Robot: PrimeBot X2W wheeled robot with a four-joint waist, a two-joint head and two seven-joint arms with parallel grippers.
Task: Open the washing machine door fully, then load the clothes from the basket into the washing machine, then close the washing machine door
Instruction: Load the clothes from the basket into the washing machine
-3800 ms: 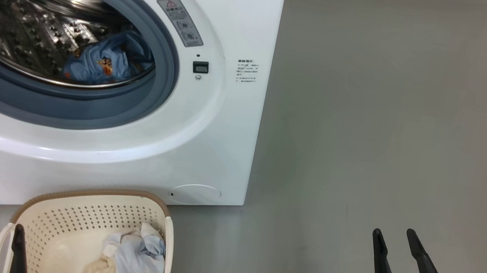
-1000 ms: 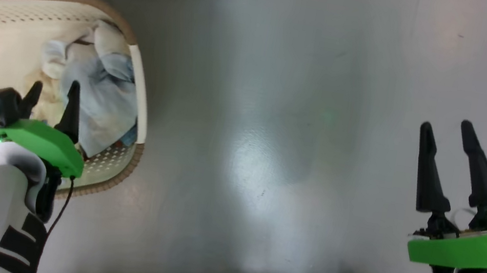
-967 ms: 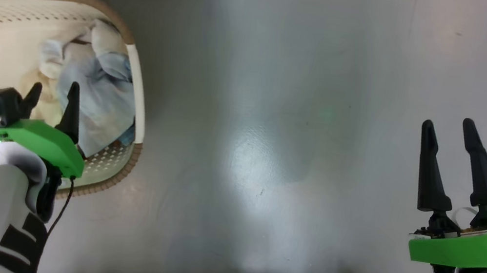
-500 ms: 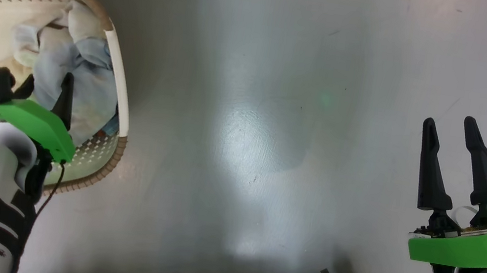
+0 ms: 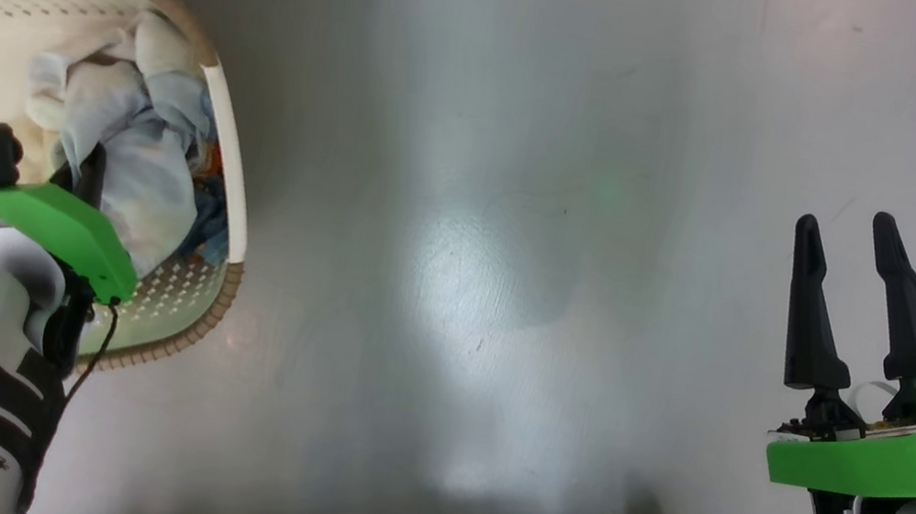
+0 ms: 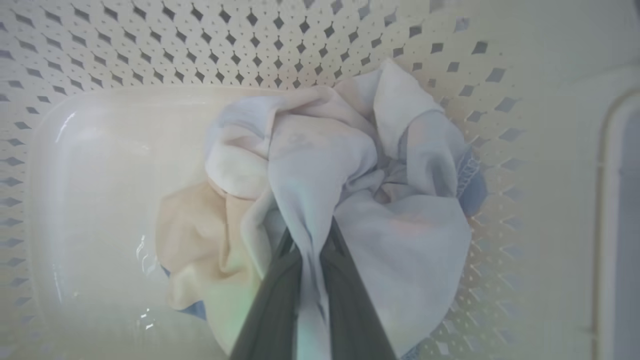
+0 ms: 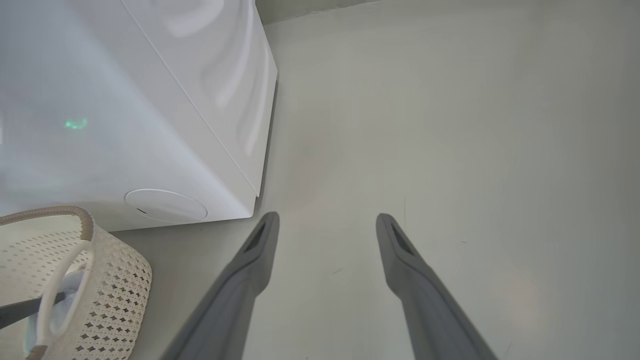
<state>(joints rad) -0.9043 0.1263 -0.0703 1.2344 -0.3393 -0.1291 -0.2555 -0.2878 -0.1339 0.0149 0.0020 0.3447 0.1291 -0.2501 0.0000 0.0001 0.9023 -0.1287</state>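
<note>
Pale blue-white garment [image 6: 320,165] sits pinched in your left gripper [image 6: 310,232] inside the basket [image 6: 150,45]; your spread right gripper [image 5: 845,219] hangs well apart.

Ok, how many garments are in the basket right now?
2 for certain: the pale blue-white garment, pinched in the left hand, and the cream garment beside it. A darker blue-and-orange scrap under them by the basket wall may be a third, mostly hidden.
</note>
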